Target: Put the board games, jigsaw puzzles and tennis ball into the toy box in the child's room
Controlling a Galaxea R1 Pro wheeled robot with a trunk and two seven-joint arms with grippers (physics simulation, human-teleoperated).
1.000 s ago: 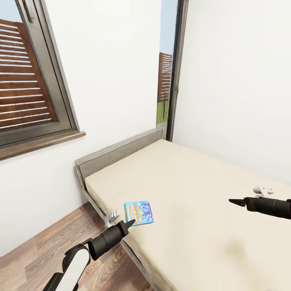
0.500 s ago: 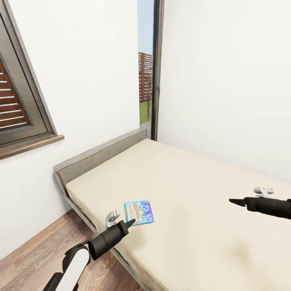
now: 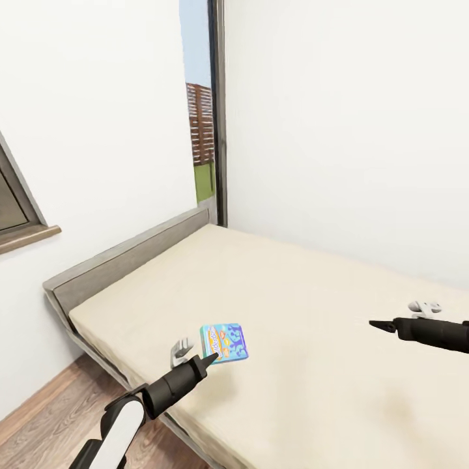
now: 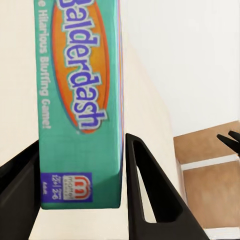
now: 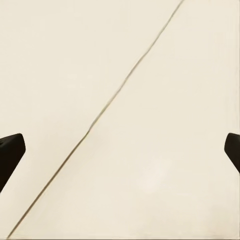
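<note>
The left gripper (image 3: 210, 358) is closed on a small blue board game (image 3: 225, 342), its two dark fingers (image 4: 150, 200) pressed against the box's flat faces in the left wrist view, where the teal edge reads "Balderdash" (image 4: 80, 100); in the head view the box is held fairly flat just above the near left part of the bed (image 3: 312, 326), near the mattress's left edge, with the left arm (image 3: 130, 410) reaching up to it from the lower left.

The right gripper (image 3: 383, 326) reaches in from the right over the middle of the mattress, well apart from the box; in the right wrist view its two fingertips (image 5: 10, 150) stand far apart at either side with nothing between them, so it is wide open and empty, and past them lies plain cream surface crossed by one thin slanting line.

The bed is a cream mattress on a grey frame, its grey headboard (image 3: 130, 251) at the far left against a white wall (image 3: 339, 117); a narrow strip of tall window (image 3: 203, 130) shows sky, a brown slatted fence and grass at the room's far corner; a dark window frame with a wooden sill (image 3: 23, 236) sits at the left edge; wood plank floor (image 3: 39, 417) lies at the near left beside the bed.
</note>
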